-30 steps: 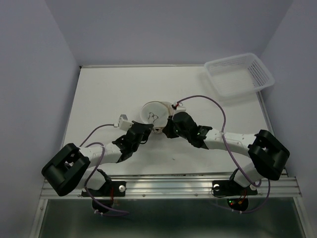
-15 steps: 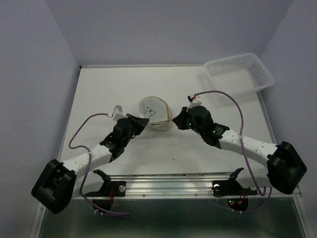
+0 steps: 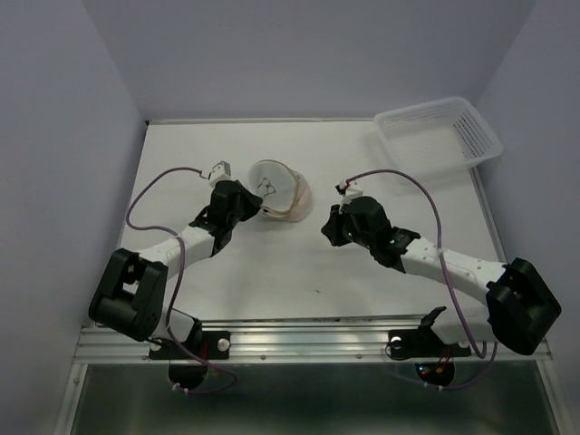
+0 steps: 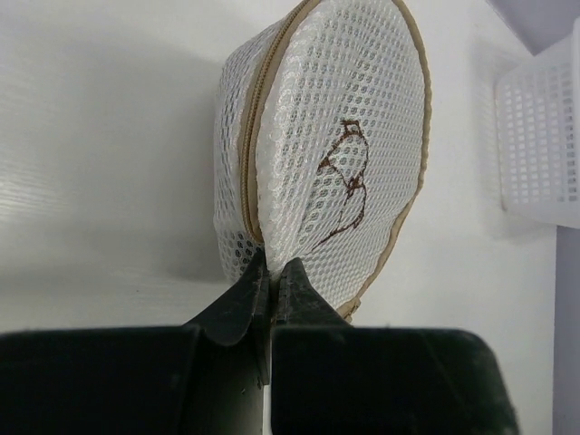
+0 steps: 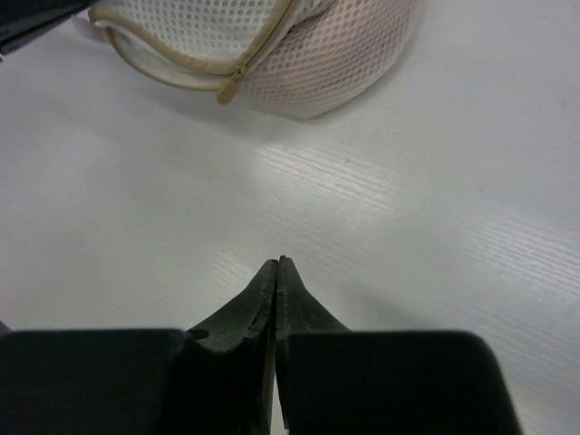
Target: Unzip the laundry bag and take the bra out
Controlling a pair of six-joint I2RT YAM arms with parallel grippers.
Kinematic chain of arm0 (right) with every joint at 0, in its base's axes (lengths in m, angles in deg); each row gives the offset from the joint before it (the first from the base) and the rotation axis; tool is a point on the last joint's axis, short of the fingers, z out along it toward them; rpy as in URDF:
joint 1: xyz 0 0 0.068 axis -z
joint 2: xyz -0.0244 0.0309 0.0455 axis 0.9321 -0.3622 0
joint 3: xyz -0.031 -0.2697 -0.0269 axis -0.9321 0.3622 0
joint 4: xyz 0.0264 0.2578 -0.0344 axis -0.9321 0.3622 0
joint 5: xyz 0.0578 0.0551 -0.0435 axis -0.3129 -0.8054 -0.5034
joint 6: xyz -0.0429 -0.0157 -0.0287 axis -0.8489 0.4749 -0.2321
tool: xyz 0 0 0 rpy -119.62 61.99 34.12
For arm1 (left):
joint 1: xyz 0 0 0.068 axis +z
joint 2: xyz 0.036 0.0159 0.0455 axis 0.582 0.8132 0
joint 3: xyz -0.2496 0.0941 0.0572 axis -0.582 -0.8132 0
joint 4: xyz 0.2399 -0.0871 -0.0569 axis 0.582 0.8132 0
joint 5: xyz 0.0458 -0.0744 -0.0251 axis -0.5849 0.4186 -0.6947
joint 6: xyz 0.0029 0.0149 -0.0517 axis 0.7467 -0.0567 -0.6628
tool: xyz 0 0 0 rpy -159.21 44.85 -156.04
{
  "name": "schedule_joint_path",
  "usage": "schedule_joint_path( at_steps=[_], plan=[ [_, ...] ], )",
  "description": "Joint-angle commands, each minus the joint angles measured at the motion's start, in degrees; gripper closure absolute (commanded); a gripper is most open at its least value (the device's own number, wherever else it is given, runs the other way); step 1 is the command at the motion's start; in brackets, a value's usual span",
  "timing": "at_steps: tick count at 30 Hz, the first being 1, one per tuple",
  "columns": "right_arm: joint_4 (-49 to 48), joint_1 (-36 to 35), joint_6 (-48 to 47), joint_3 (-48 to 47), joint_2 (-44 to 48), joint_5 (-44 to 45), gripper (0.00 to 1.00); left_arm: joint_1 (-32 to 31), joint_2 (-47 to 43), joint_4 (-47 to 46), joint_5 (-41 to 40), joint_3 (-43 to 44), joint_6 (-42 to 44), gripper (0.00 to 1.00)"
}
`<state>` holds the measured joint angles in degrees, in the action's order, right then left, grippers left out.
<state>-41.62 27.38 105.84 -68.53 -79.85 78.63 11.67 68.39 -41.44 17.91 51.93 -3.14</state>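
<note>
The laundry bag (image 3: 276, 189) is a round white mesh pouch with a tan rim, tipped on its edge at mid table. My left gripper (image 3: 251, 210) is shut on the bag's mesh by the zipper seam; in the left wrist view (image 4: 272, 265) the bag (image 4: 335, 136) stands upright above the fingertips, a brown stitched mark on its face. My right gripper (image 3: 323, 228) is shut and empty, to the right of the bag. In the right wrist view (image 5: 276, 263) the bag (image 5: 272, 45) lies ahead with its tan zipper end visible. The bra is hidden; only pinkish cloth shows through the mesh.
A white plastic basket (image 3: 439, 136) stands at the table's far right corner, and its edge shows in the left wrist view (image 4: 544, 136). Purple cables loop from both wrists over the table.
My left gripper carried the bag away from the front edge and to the left, keeping it on edge. My right gripper has drawn back from the bag to the right.
</note>
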Motion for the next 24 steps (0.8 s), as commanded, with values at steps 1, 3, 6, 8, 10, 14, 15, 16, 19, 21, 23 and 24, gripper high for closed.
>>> schedule_joint_path(
  at_steps=[1, 3, 6, 8, 10, 14, 15, 16, 19, 21, 23, 24],
  plan=[
    [-3.94, -0.36, -3.47, 0.13, -0.62, -3.76, 0.82, -0.25, -3.46, 2.02, 2.75, 0.94, 2.68, 1.00],
    [-4.73, -0.88, -3.91, -0.92, -2.11, -3.77, 0.75, -0.25, -6.26, 2.55, 2.23, -0.81, 1.28, 1.00],
    [-6.48, -1.50, -2.25, -1.90, -4.91, -6.14, 0.58, -0.95, -10.05, 2.46, 1.53, -3.36, -1.80, 1.00],
    [-8.33, -3.25, -1.81, -3.30, -6.68, -5.71, 0.48, -1.56, -11.20, 2.11, 0.65, -4.25, -2.60, 1.00],
    [-9.03, -4.84, -1.37, -5.57, -9.31, -4.48, 0.42, -2.18, -12.17, 2.03, 0.21, -5.13, -4.35, 1.00],
    [-10.62, -8.88, -1.28, -8.57, -13.18, 1.93, 0.34, -3.50, -13.05, 1.76, -0.50, -5.75, -6.55, 1.00],
    [-10.79, -9.50, -1.28, -9.27, -13.89, 2.55, 0.34, -3.76, -13.14, 1.85, -0.76, -5.83, -6.64, 1.00],
    [-10.97, -10.55, -1.36, -9.89, -15.20, 3.34, 0.33, -4.20, -13.14, 1.94, -1.02, -5.83, -6.82, 1.00],
    [-10.97, -11.26, -1.72, -12.26, -16.70, 6.16, 0.34, -4.47, -13.49, 2.11, -1.38, -5.92, -7.08, 1.00],
    [-10.01, -11.26, -1.46, -13.93, -18.02, 7.92, 0.34, -4.64, -13.58, 2.20, -1.46, -6.01, -6.99, 1.00],
    [-9.31, -11.26, -1.54, -14.99, -18.90, 9.76, 0.35, -4.73, -13.67, 2.38, -1.55, -6.01, -6.99, 1.00],
    [-8.52, -11.26, -1.54, -15.86, -19.77, 10.12, 0.36, -4.82, -13.67, 2.29, -1.55, -6.09, -6.99, 1.00]
  ],
)
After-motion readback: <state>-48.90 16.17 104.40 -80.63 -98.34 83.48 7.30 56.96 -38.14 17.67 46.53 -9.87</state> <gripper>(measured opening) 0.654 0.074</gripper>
